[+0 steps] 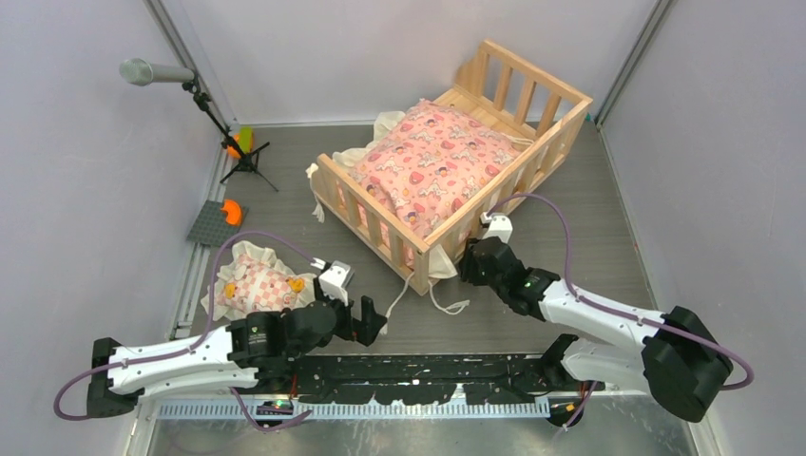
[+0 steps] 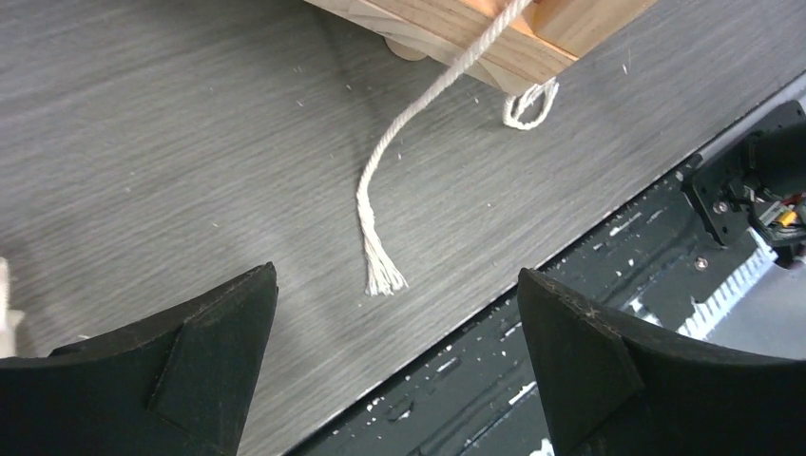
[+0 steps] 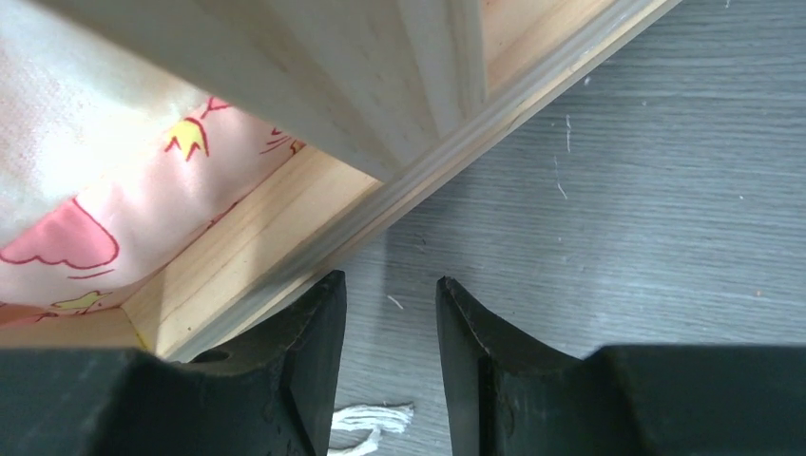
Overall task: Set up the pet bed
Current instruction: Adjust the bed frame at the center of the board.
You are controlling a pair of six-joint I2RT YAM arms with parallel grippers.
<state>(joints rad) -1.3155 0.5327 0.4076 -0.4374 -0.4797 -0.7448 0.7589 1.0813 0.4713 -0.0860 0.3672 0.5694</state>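
My left gripper: fingers spread wide, nothing in them, hovering over the grey table just by a frayed white cord
My right gripper: fingers a narrow gap apart, nothing between them, close at the bed's base edge
Pet bed: set diagonally mid-table, pink cushion lying inside
Small pillow: on the table beside my left arm

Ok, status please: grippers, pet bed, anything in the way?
Empty: left gripper, open; right gripper, part shut. Right one at pet bed corner, cushion inside. Loose cord below left.
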